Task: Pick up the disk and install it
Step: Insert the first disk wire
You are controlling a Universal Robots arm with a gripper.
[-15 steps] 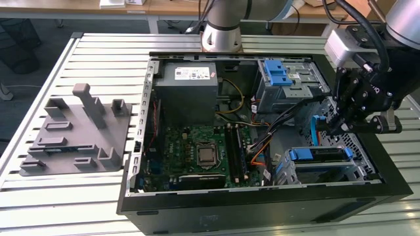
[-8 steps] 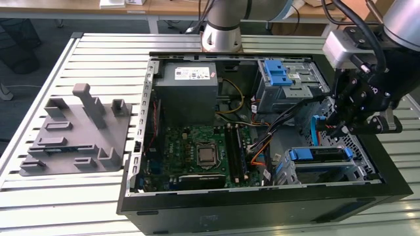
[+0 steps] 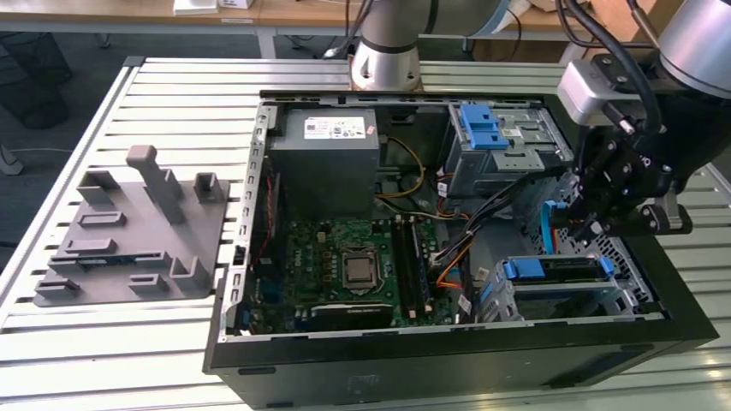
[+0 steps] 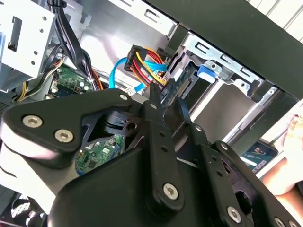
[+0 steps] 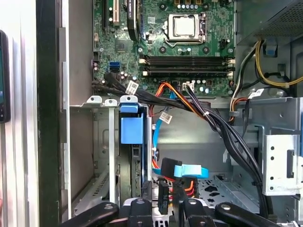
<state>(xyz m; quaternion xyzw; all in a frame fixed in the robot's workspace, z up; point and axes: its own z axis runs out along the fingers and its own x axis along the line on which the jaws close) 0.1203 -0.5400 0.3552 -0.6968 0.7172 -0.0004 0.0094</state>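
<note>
Scanning the exterior view left to right: grey moulded fixture block (image 3: pixel 132 235), open black computer case (image 3: pixel 457 368), then my black gripper (image 3: pixel 591 224) — grip state I cannot tell — beside the blue-framed silver disk (image 3: pixel 560 274) seated in its bay. Loose cables (image 5: pixel 189 101) could snag me.

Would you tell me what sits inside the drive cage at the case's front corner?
A disk in its blue carrier stands slotted in the drive cage; the cage walls hide its lower part. The gripper hovers above.
</note>
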